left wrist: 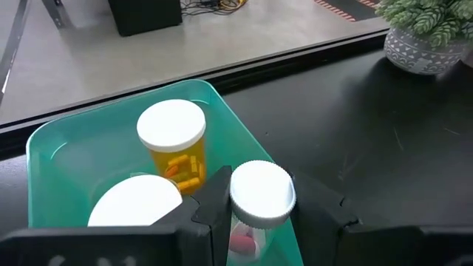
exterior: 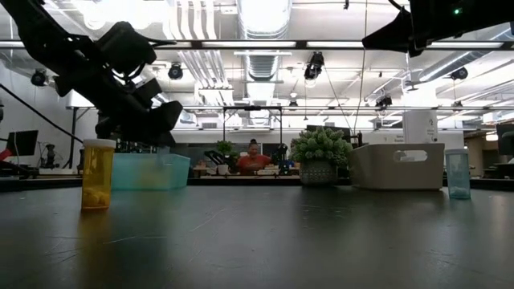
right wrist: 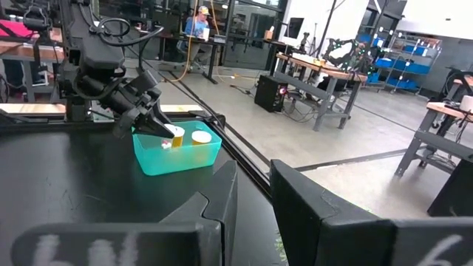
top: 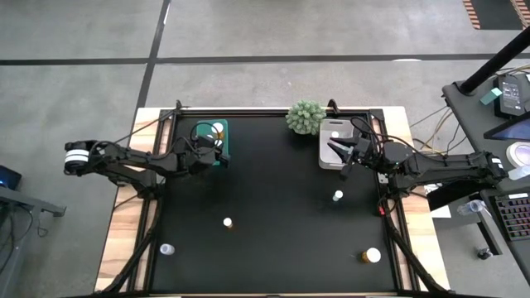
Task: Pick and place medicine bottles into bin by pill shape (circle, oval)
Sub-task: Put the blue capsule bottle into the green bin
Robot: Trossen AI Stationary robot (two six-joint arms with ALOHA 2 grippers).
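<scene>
My left gripper (left wrist: 259, 222) is shut on a clear medicine bottle (left wrist: 260, 196) with a white cap and pink pills, over the near rim of the teal bin (left wrist: 52, 148). Inside the bin stand an amber bottle (left wrist: 174, 144) and another white-capped one (left wrist: 137, 207). In the high view the left gripper (top: 217, 154) is at the teal bin (top: 225, 141) at the far left. My right gripper (top: 338, 153) hovers over the pale bin (top: 331, 128) at the far right, its fingers (right wrist: 214, 203) a little apart with nothing between them. My left gripper pinches the clear bottle between its two fingers (left wrist: 214, 203), on the body just below the white cap (left wrist: 247, 236). The fingers slant down from the table's left side. The bottle stands upright, cap up, lifted clear above the teal bin's rim.
Loose bottles stand on the black table: one near the middle (top: 226, 222), one at the right (top: 337, 196), one at the near left (top: 166, 248) and an amber one at the near right (top: 370, 256). A spiky green plant (top: 305, 116) sits at the far edge between the bins.
</scene>
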